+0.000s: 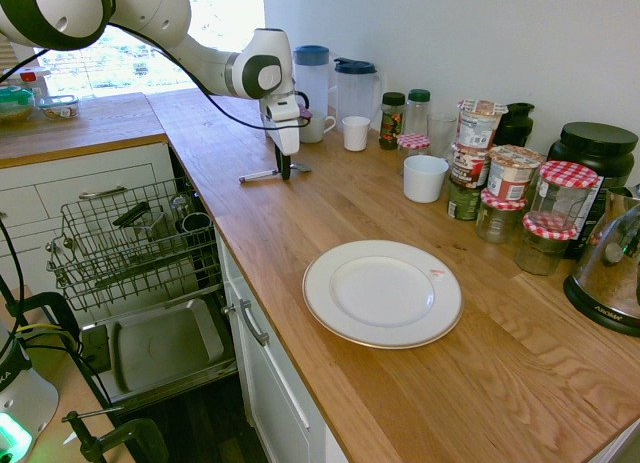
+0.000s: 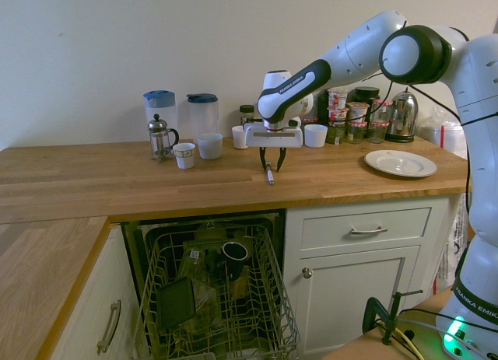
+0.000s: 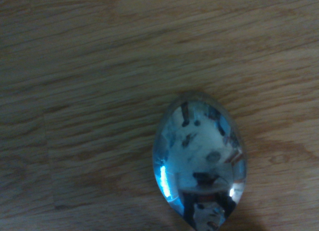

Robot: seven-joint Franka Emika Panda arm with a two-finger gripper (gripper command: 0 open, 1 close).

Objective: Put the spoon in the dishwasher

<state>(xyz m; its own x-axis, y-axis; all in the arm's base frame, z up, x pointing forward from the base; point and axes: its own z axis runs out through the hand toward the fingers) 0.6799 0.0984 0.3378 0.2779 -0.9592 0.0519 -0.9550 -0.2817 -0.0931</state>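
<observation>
- The gripper (image 2: 270,163) is seen at centre frame in the second exterior view, pointing straight down over the spoon (image 2: 268,173), which lies flat on the counter (image 1: 300,233)
- The jaws are seen narrowed to either side of the handle; the metal is not yet pinched
- The spoon's bowl (image 3: 199,163) fills the lower middle of the wrist view, resting on wood
- For a sound grasp, the jaws should be centred across the thin handle and brought fully home before any lift, since a slim shiny handle is judged likely to slip or pivot
- The dishwasher (image 1: 150,283) is open at lower left of the first exterior view; its rack (image 2: 218,298) holds a dark cup (image 2: 234,253) and a few other items
- The plate (image 1: 382,293) is empty; a white cup (image 1: 425,178) stands near lidded jars (image 1: 552,218)
</observation>
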